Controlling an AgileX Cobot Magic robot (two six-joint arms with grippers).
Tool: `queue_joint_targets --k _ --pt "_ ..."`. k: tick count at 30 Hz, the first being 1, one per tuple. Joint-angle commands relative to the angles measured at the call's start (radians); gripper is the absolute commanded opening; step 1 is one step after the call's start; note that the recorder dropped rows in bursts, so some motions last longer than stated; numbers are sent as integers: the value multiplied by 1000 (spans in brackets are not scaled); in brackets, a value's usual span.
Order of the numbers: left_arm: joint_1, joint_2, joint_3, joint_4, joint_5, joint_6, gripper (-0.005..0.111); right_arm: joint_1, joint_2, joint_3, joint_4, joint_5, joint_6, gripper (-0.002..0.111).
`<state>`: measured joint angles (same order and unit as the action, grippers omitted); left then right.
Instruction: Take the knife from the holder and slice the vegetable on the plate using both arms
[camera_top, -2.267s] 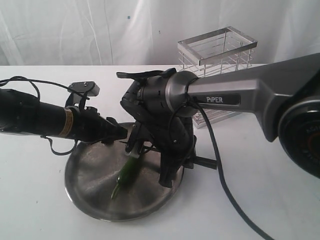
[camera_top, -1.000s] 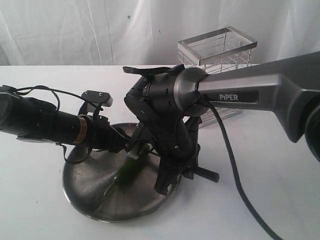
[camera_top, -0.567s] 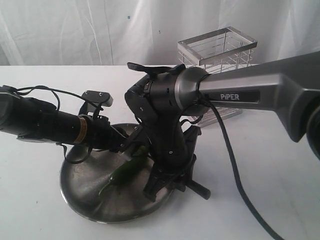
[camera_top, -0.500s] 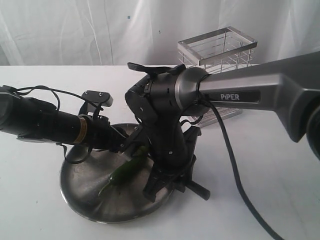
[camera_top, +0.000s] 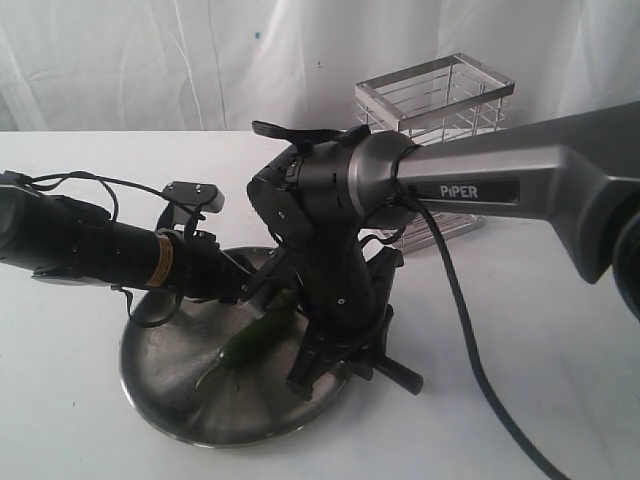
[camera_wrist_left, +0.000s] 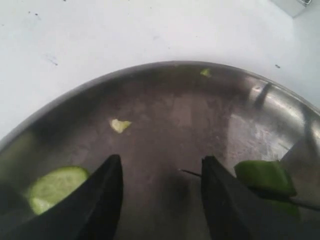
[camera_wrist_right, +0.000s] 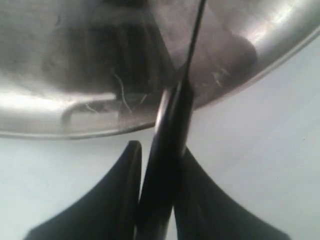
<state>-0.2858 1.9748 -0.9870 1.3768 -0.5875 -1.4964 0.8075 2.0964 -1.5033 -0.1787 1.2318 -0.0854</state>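
Observation:
The steel plate (camera_top: 170, 385) holds the green vegetable (camera_top: 252, 338). My right gripper (camera_top: 312, 372) reaches down at the plate's right edge, shut on the knife, whose black handle (camera_top: 398, 377) sticks out to the right. In the right wrist view the knife (camera_wrist_right: 170, 145) sits between the two fingers and its thin blade (camera_wrist_right: 195, 40) runs out over the plate (camera_wrist_right: 75, 65). My left gripper (camera_wrist_left: 160, 200) hangs open low over the plate (camera_wrist_left: 175, 110) with nothing between its fingers. A green vegetable piece (camera_wrist_left: 264, 175) lies outside one finger, a cut slice (camera_wrist_left: 52, 185) outside the other.
The chrome wire holder (camera_top: 435, 110) stands behind the right arm on the white table (camera_top: 540, 330). Small pale green scraps (camera_wrist_left: 120, 125) lie on the plate. A black cable (camera_top: 470, 370) trails from the right arm across the table.
Over the last second my right gripper has tilted and moved toward the plate's front with the knife. The plate has slid slightly left and the vegetable shows more. The left gripper has moved down a little.

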Motion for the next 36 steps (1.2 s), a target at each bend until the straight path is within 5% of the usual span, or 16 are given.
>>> queue_joint_targets --k 1,24,36 --pt "-18 39 19 59 -24 -56 54 7 -10 -6 32 -11 -43 0" --pt "-16 35 19 98 -135 -82 54 7 -10 2 86 -54 -50 0" --pt "-16 -90 19 284 -70 -198 54 7 -10 -2 98 -144 -76 0"
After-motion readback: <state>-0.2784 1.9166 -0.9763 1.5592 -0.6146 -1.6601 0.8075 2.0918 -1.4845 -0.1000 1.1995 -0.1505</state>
